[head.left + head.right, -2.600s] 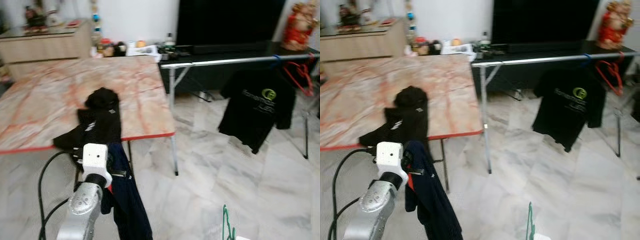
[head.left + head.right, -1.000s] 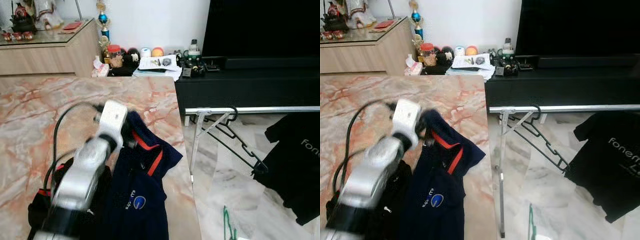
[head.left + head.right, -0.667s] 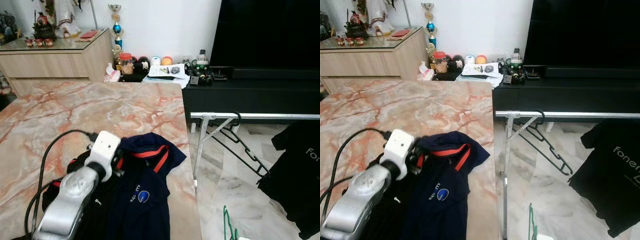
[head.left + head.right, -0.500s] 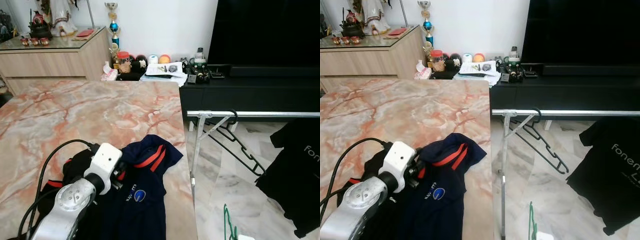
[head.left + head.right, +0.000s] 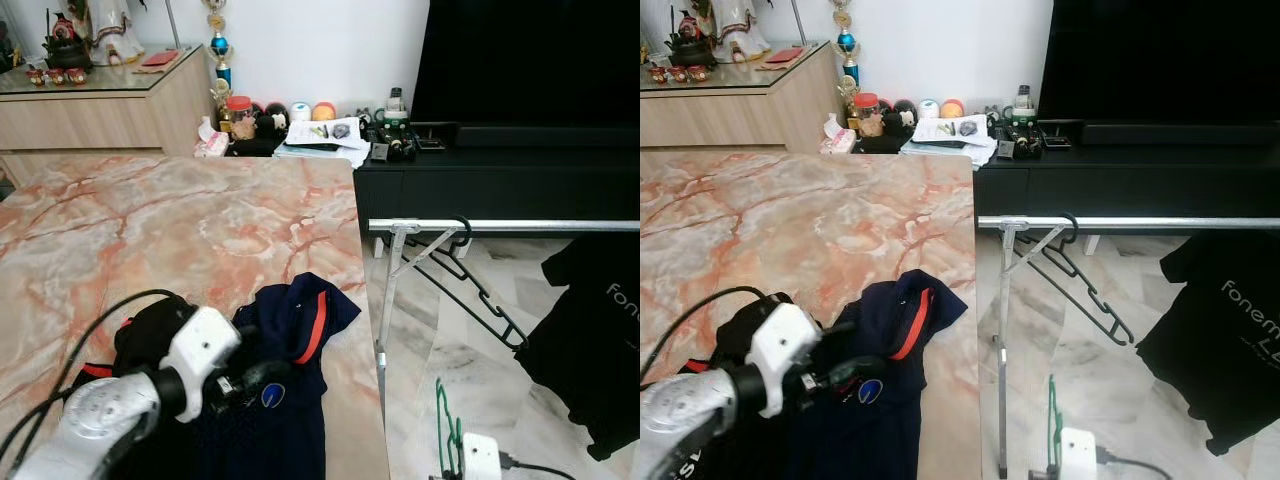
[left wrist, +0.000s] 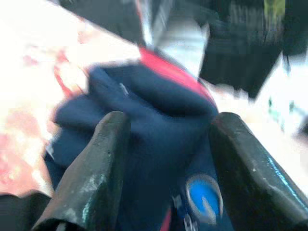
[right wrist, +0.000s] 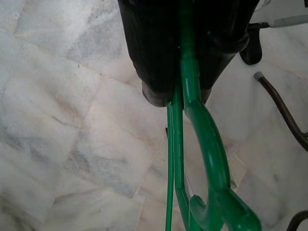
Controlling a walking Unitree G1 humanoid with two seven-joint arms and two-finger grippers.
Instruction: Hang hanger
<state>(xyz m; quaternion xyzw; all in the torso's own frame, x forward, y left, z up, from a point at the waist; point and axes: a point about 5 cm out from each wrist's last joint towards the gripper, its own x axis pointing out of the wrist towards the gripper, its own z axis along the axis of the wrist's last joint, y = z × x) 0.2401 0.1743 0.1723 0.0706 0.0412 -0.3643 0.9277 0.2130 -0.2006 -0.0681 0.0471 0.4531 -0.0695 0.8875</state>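
So the marble table (image 5: 150,230) takes up the left side, and the left gripper (image 5: 255,375) sits over its near edge with both fingers spread apart, nothing pinched between them, right above the navy polo shirt (image 5: 295,330) with the red collar trim. That shirt lies on the table's near right corner, partly on top of a black garment (image 5: 145,330). Just past the table's right edge runs the silver clothes rail (image 5: 500,226), with an empty black hanger (image 5: 480,290) hooked on near the table end and a black t-shirt (image 5: 600,340) hanging further right. Below the rail, near the floor, the right gripper (image 7: 179,94) is clamped tight on the green hanger (image 7: 199,159), its hook pointing away over the marble floor tiles (image 7: 72,144).
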